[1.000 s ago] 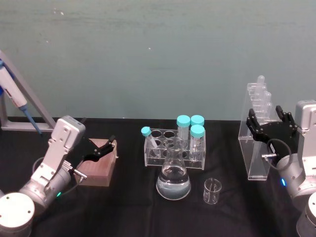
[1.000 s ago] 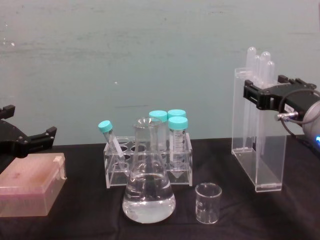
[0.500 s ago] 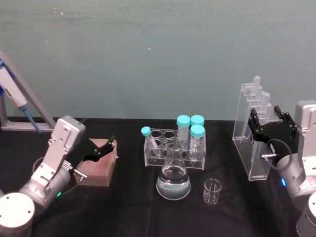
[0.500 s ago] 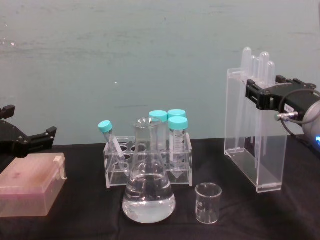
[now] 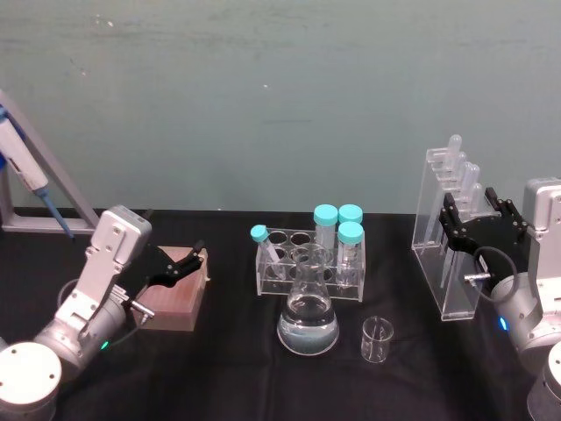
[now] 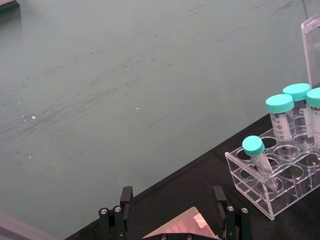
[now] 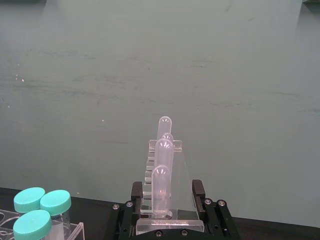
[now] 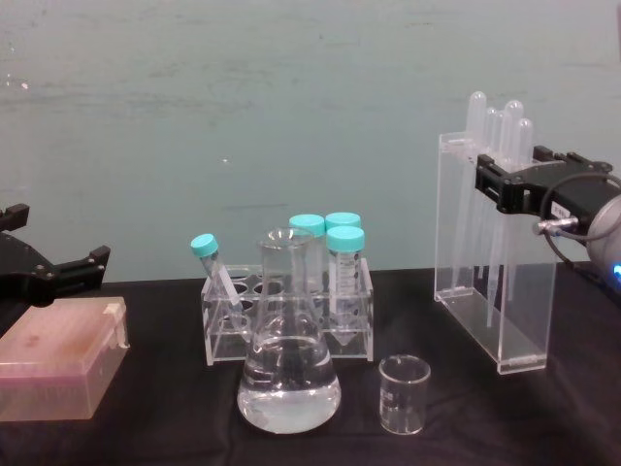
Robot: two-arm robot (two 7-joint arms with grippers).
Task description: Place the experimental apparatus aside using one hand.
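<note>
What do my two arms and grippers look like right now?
Both arms are silver-grey cylinders with boxy pale wrist housings. The left gripper and right gripper are black, two-fingered, with visible screws. A thin cable loops at each wrist. A green light glows on the left arm, a blue light on the right arm.

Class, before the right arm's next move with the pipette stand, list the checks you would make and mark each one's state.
1. Grip: right gripper clamped on the pipette stand near its top: ok.
2. Load: pipettes upright in their slots: ok.
3. Base lifted off the table: cannot tell.
4. Path: beaker and flask apart from the stand: ok.
5. Other arm: left gripper open, parked at the pink box: ok.
</note>
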